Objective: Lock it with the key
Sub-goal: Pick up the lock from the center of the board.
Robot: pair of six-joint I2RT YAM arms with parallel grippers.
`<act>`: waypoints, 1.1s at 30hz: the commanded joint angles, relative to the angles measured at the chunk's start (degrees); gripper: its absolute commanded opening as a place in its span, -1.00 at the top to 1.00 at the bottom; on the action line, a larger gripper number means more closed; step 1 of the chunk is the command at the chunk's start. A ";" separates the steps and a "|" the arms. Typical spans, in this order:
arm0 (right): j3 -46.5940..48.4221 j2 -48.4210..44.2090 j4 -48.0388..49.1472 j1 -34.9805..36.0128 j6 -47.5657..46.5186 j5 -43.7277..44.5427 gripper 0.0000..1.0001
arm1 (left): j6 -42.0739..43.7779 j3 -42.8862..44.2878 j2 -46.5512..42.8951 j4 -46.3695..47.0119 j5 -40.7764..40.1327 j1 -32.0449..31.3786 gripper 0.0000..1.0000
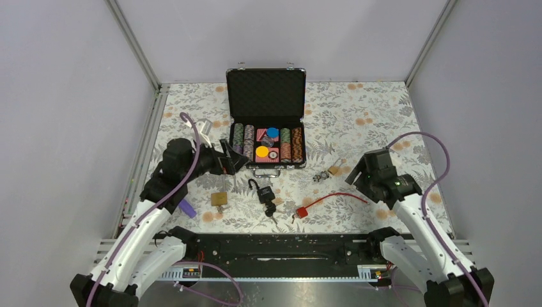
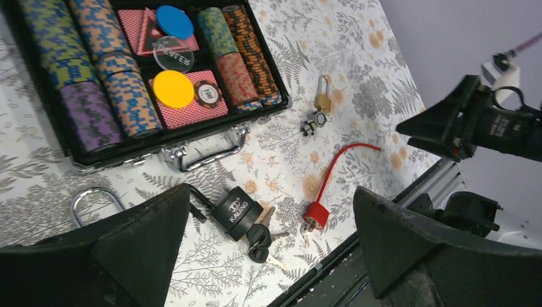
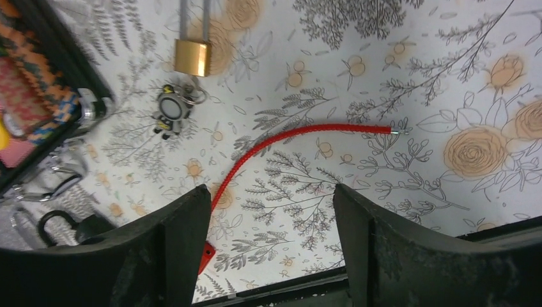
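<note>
A black padlock (image 2: pixel 238 212) lies on the flowered cloth in front of the case, also seen as the black padlock (image 1: pixel 264 191) from above. Black-headed keys (image 2: pixel 261 238) sit at its base; its shackle runs behind my left finger. My left gripper (image 2: pixel 270 192) hovers over it, open and empty, and appears in the top view as the left gripper (image 1: pixel 231 160) near the case's front left corner. My right gripper (image 3: pixel 271 188) is open and empty above a red cable lock (image 3: pixel 300 136), at the table's right as the right gripper (image 1: pixel 355 174).
An open black case (image 1: pixel 265 89) of poker chips stands at the middle back. A brass padlock (image 1: pixel 219 198) lies left of the black one. A small brass padlock (image 3: pixel 192 56) and a key ring (image 3: pixel 171 110) lie near the case's right corner. The red lock body (image 2: pixel 316 214) is near the front rail.
</note>
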 commanded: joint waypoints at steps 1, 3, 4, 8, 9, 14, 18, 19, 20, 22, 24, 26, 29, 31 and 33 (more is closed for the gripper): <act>-1.93 4.31 1.99 3.76 7.73 6.15 -0.58 | -0.81 -2.12 -0.31 7.93 -5.04 -4.68 -0.98; -3.02 5.74 2.28 4.42 9.79 7.08 -0.66 | -0.46 -3.21 -0.39 7.93 -6.80 -6.25 -0.98; -3.44 6.32 2.49 4.84 10.78 7.47 -0.70 | -0.42 -3.71 -0.45 7.93 -7.52 -6.83 -0.98; -4.15 8.59 3.45 6.96 14.54 7.47 -0.71 | -0.46 -4.96 -0.40 8.40 -10.43 -8.15 -0.98; -4.09 9.30 3.45 8.11 15.89 7.96 -0.67 | -0.61 -5.02 -0.11 8.72 -10.63 -8.14 -0.98; -3.09 14.04 2.78 12.04 20.62 9.66 -0.56 | -0.81 -5.33 0.87 8.68 -11.34 -8.70 -0.98; -2.06 17.68 3.03 15.36 26.26 9.13 -0.47 | -1.42 -6.06 0.93 9.20 -11.41 -9.02 -0.98; -1.86 18.59 3.81 16.71 28.39 8.87 -0.46 | -1.59 -6.24 1.16 9.48 -11.23 -9.19 -0.98; -1.67 19.58 4.52 17.87 30.55 8.30 -0.45 | -1.82 -6.48 1.54 9.80 -11.18 -9.37 -0.98; -0.46 22.61 5.39 19.61 34.79 7.05 -0.45 | -2.31 -6.96 2.28 10.62 -11.01 -9.82 -0.98; 2.57 26.34 3.89 20.63 37.90 6.44 -0.43 | -2.69 -6.94 3.16 10.82 -10.79 -10.39 -0.98; 5.96 29.74 0.35 21.50 40.72 6.96 -0.38 | -2.82 -6.92 3.48 10.79 -11.34 -10.96 -0.98; 9.45 33.35 -1.98 23.21 43.24 8.02 -0.33 | -2.88 -7.09 3.43 10.81 -13.02 -11.59 -0.98; 10.95 35.32 -2.17 24.82 44.98 8.61 -0.29 | -2.70 -7.26 3.71 10.78 -13.52 -11.69 -0.98; 12.19 37.54 -2.17 26.09 46.18 8.54 -0.27 | -2.59 -7.14 3.76 10.75 -13.82 -11.72 -0.98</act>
